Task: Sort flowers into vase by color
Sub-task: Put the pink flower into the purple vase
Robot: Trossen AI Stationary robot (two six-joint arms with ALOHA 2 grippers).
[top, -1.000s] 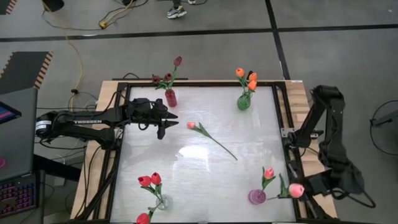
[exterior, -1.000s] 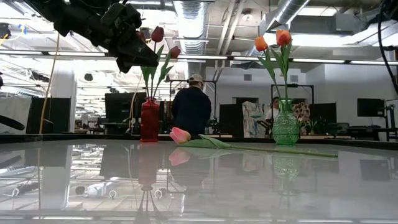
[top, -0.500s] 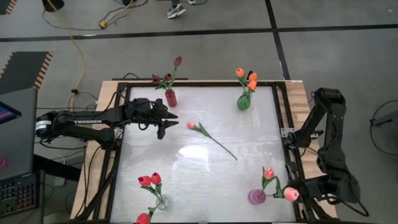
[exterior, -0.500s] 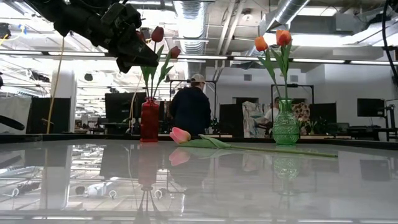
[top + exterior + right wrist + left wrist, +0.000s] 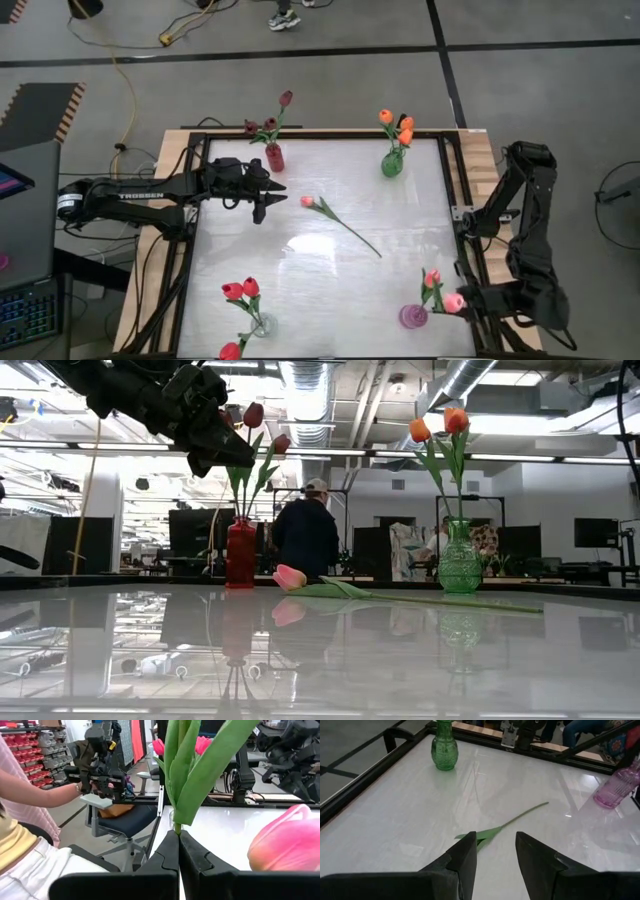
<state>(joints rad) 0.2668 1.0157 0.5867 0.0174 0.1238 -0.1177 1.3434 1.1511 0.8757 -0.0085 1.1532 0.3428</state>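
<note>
A pink tulip (image 5: pixel 311 201) lies flat on the table's middle, its stem (image 5: pixel 520 816) running toward the right near side. My left gripper (image 5: pixel 268 197) hovers open beside its head, above the table (image 5: pixel 235 455), by the red vase (image 5: pixel 274 157) of maroon tulips. The green vase (image 5: pixel 392 164) holds orange tulips and the clear vase (image 5: pixel 259 325) holds red ones. The pink vase (image 5: pixel 413 316) holds one pink tulip (image 5: pixel 432 278). My right gripper (image 5: pixel 468 300), just right of the pink vase, is shut on another pink tulip (image 5: pixel 453 302). My right gripper pinches the pink tulip's green stem (image 5: pixel 175 826) between its two shut fingers, at their free ends, coming roughly level from the table's right. The leaves (image 5: pixel 200 775) stand out beyond the fingers and the pink head (image 5: pixel 282 845) sits close beside them. The flower is lifted clear of the table.
A black frame (image 5: pixel 462 215) rims the table. A laptop (image 5: pixel 25 215) sits off the left edge. People sit in the room beyond (image 5: pixel 306 535), and one person's arm (image 5: pixel 60 795) shows in the right wrist view. Bare tabletop lies around the lying tulip.
My right gripper has carried the pink tulip toward the table's left, from over the right frame to just beside the pink vase. It has stayed shut on the stem. The lying tulip has not moved.
</note>
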